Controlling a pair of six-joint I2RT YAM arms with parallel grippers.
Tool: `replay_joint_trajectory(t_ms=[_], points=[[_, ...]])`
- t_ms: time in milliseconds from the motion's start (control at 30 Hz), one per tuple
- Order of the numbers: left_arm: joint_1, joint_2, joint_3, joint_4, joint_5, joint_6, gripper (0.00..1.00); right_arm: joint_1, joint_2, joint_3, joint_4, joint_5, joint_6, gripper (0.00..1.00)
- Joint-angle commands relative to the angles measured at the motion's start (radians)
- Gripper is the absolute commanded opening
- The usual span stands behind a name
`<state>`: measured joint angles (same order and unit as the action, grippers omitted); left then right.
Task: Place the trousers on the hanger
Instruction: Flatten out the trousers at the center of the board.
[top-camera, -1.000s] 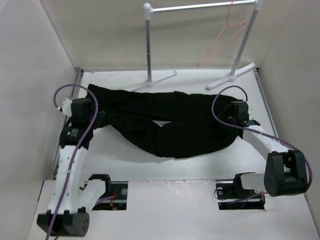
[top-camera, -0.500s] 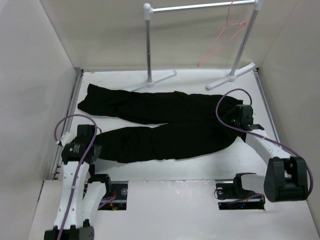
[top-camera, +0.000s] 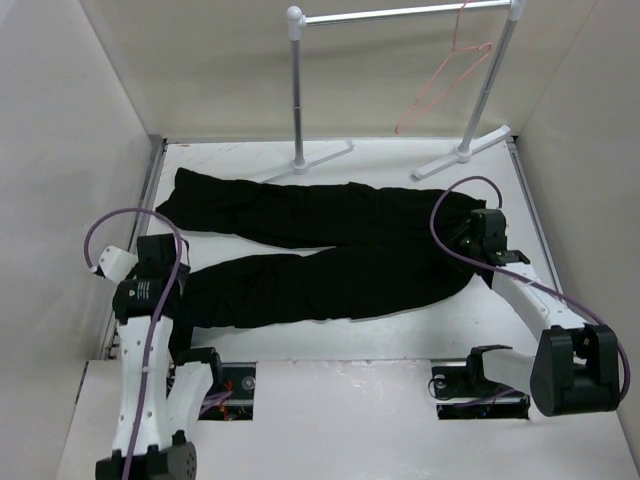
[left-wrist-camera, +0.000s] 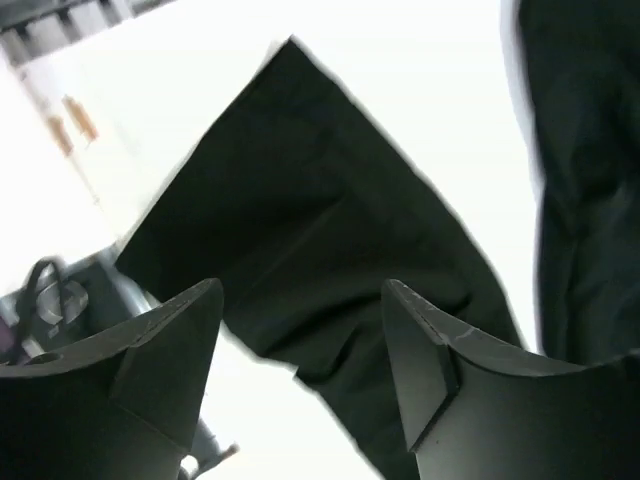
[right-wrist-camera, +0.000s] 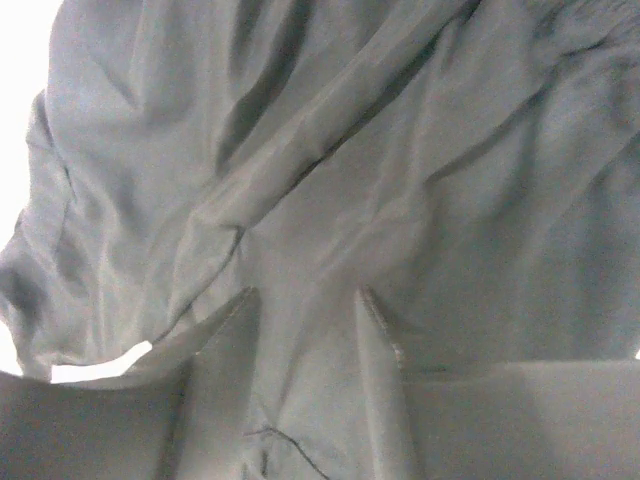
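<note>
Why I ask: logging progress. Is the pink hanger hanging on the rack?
Yes, the hanger hangs by its hook from the rack's rail, apart from the trousers.

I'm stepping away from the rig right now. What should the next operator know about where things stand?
Left tool: open and empty, above the cuff of the near leg.
Right tool: jaws apart, low over the waist end; no grip visible.
Trousers: flat on the table, legs pointing left, waist on the right.
Hanger: bare, hanging on the rack at the back right.
Done: trousers are laid out.
Left: fetch the hanger and get the trousers onto it.
</note>
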<state>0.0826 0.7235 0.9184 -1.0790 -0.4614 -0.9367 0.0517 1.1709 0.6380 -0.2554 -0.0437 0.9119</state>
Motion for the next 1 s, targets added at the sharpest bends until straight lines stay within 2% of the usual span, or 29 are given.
replay_joint_trajectory(t_ms=[0,33,67,133,200,367,400,500,533,633,867,967], points=[[0.076,0.111,-0.061,0.201,0.001,0.022,0.63,0.042,-0.037,0.038,0.002,-0.021,-0.021,0.30],[0.104,0.150,-0.093,0.268,0.039,0.016,0.62,0.062,-0.043,0.042,-0.004,-0.030,-0.033,0.19],[0.134,0.189,-0.120,0.331,0.074,0.006,0.61,0.081,-0.053,0.045,-0.013,-0.035,-0.042,0.13],[0.200,0.270,-0.160,0.413,0.113,-0.016,0.59,0.118,-0.080,0.043,-0.033,-0.033,-0.059,0.11],[0.240,0.333,-0.182,0.461,0.124,-0.025,0.58,0.136,-0.114,0.034,-0.047,-0.028,-0.065,0.14],[0.274,0.516,-0.202,0.603,0.119,-0.022,0.55,0.141,-0.169,0.014,-0.057,-0.047,-0.080,0.31],[0.274,0.549,-0.204,0.629,0.118,-0.022,0.51,0.142,-0.178,0.014,-0.064,-0.053,-0.085,0.34],[0.277,0.641,-0.207,0.700,0.136,-0.014,0.18,0.144,-0.218,0.008,-0.093,-0.047,-0.084,0.47],[0.283,0.674,-0.204,0.717,0.138,-0.007,0.11,0.141,-0.237,0.005,-0.103,-0.041,-0.084,0.50],[0.299,0.766,-0.150,0.755,0.138,0.027,0.01,0.121,-0.289,-0.003,-0.136,-0.038,-0.085,0.56],[0.277,0.915,0.156,0.766,0.079,0.107,0.00,0.040,-0.376,-0.003,-0.203,-0.022,-0.088,0.62],[0.268,0.949,0.252,0.737,0.079,0.116,0.12,0.030,-0.389,0.009,-0.222,-0.021,-0.087,0.65]])
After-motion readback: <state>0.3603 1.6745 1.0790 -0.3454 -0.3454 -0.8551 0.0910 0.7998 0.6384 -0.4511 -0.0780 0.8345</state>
